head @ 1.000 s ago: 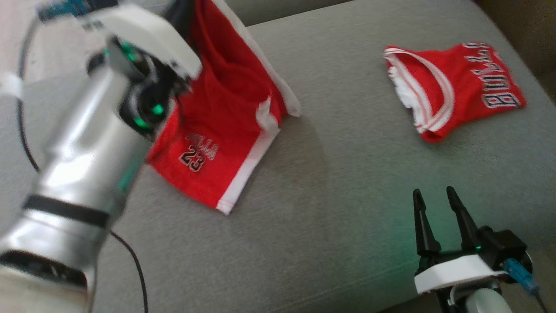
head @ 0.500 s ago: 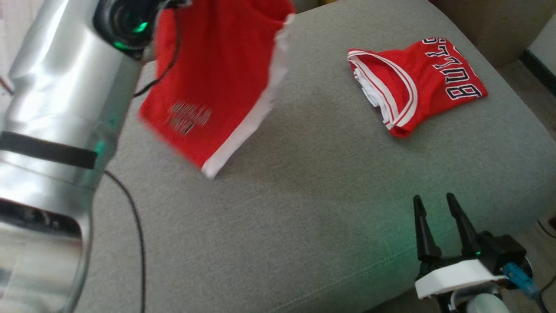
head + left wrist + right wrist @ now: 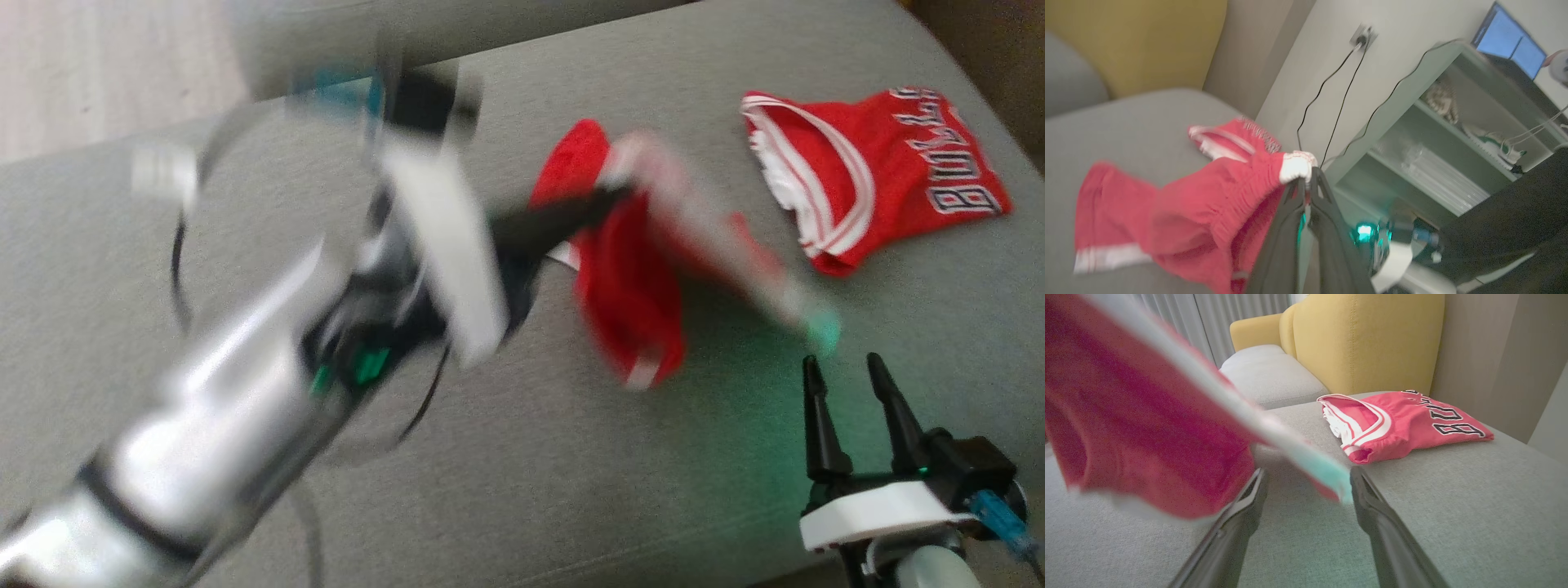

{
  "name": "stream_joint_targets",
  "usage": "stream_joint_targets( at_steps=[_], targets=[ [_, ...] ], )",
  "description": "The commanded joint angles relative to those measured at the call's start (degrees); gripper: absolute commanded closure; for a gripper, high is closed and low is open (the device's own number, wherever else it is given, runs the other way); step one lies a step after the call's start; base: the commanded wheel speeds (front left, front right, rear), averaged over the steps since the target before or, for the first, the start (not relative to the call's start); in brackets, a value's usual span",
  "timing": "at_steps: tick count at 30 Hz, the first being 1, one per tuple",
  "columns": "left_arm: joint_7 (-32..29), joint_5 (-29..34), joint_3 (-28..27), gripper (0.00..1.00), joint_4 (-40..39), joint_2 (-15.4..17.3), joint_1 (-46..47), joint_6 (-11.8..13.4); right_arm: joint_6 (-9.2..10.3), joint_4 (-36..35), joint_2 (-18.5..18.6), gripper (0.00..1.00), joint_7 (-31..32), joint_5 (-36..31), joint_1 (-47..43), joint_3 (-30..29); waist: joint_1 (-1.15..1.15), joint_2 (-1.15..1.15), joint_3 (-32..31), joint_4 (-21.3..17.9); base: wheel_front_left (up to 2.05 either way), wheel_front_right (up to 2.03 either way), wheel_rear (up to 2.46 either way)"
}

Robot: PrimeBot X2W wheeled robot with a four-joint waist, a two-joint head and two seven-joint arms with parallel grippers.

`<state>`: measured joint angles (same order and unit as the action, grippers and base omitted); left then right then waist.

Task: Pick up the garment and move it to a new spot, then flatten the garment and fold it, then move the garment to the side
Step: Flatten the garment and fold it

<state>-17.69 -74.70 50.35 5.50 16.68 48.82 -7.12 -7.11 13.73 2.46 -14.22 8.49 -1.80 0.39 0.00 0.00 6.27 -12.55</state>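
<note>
While my left gripper's (image 3: pixel 1306 183) fingers are clamped together on the waistband of the red shorts (image 3: pixel 633 310), the garment hangs blurred over the middle of the grey cushion (image 3: pixel 571 490). My right gripper (image 3: pixel 845 371) waits nearby, fingers apart and empty. A red jersey (image 3: pixel 882 175) lies beyond.

We see the shorts (image 3: pixel 629 294) as soft red cloth with white trim, and the jersey (image 3: pixel 882 171) looks the same, matt cloth. The sofa (image 3: pixel 571 474) under them is grey woven fabric, rough and matt. The forearm (image 3: pixel 220 425) shines like silver metal. The right gripper (image 3: pixel 842 363) has dark, matt fingers (image 3: pixel 1237 522), plastic by our eye. The armchair (image 3: pixel 1363 339) is yellow cloth.
</note>
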Motion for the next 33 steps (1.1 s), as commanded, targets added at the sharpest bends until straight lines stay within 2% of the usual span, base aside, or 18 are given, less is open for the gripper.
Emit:
stream_joint_targets(
  at_steps=[1,3,4,7,10,16,23,24,25,26,28,33],
  targets=[
    [0.02,0.45,-2.40,1.00,-2.37,3.31,1.48,-0.35,-0.37,-1.88,0.42,0.00,-0.78,-0.42,1.45,0.99,0.00,0.00,0.54,1.50,0.00,0.00,0.00],
    [-0.41,0.97,-0.63,1.00,-5.66,7.17,-3.48,-0.29,-0.37,-2.01,0.42,0.00,-0.78,-0.75,1.16,0.29,0.00,0.00,0.79,3.02,0.00,0.00,0.00],
    [-0.17,2.02,0.62,1.00,-8.37,10.77,-7.83,0.56,-0.37,-2.13,0.42,0.00,-0.78,-1.13,0.83,-0.27,0.00,0.00,0.94,4.72,0.00,0.00,0.00],
    [2.10,4.49,1.02,1.00,-10.22,15.42,-13.12,3.21,-0.37,-2.25,0.42,0.00,-0.78,-1.70,0.47,-0.61,0.00,0.00,1.07,7.12,0.00,0.00,0.00],
    [5.58,6.96,0.88,1.00,-10.07,18.53,-17.77,6.03,-0.37,-2.41,0.42,0.00,-0.78,-2.20,0.30,-0.78,0.00,0.00,1.03,9.25,0.00,0.00,0.00],
    [10.46,10.15,2.29,1.00,-8.85,20.57,-25.00,9.77,-0.37,-2.54,0.42,0.00,-0.78,-3.54,-0.18,-0.68,0.00,0.00,0.41,12.48,0.00,0.00,0.00],
    [16.30,10.23,2.86,1.00,-4.30,18.69,-31.86,12.47,-0.37,-2.34,0.42,0.00,-0.78,-4.25,-0.48,-0.53,0.00,0.00,-0.25,13.53,0.00,0.00,0.00],
    [17.67,9.85,2.39,0.85,-3.74,18.02,-32.68,12.82,-0.37,-2.31,0.42,0.00,-0.78,-4.34,-0.61,-0.51,0.00,0.00,-0.31,13.59,0.00,0.00,0.00],
    [18.83,9.63,2.13,0.53,-3.43,17.42,-33.36,12.86,-0.37,-2.29,0.42,0.00,-0.78,-4.42,-0.74,-0.50,0.00,0.00,-0.35,13.62,0.00,0.00,0.00],
    [19.86,9.44,1.92,0.00,-3.23,16.91,-33.95,12.81,-0.37,-2.29,0.42,0.00,-0.78,-4.51,-0.86,-0.49,0.00,0.00,-0.39,13.63,0.00,0.00,0.00],
    [21.81,9.12,1.28,0.00,-2.78,16.18,-35.08,13.22,-0.37,-2.27,0.42,0.00,-0.78,-4.62,-1.08,-0.50,0.00,0.00,-0.58,13.57,0.00,0.00,0.00],
    [27.50,11.68,0.39,0.00,-2.94,15.72,-37.80,16.74,-0.37,-2.66,0.42,0.00,-0.78,-5.05,-1.41,-1.14,0.00,0.00,-1.40,13.00,0.00,0.00,0.00]
  ],
)
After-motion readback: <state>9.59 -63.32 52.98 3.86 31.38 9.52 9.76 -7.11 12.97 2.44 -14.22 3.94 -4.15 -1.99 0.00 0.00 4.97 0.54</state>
